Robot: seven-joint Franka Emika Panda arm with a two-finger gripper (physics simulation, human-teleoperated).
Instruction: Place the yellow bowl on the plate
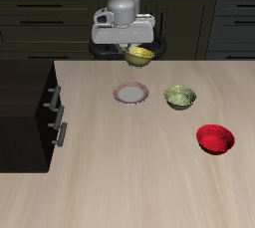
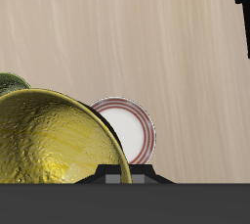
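I pinch the yellow bowl [image 1: 140,55] in my gripper [image 1: 131,48], lifted clear of the table [image 1: 129,172] near the frame's upper middle, tilted, mouth angled sideways. The plate [image 1: 131,94] below it lies bare. The olive-green bowl [image 1: 180,97] and red bowl [image 1: 215,138] hold nothing.

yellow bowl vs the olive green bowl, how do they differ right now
The yellow bowl is bright golden and held up off the table in the end effector; the olive-green bowl is duller and rests on the table beside the plate. Both are small, round and speckled inside.
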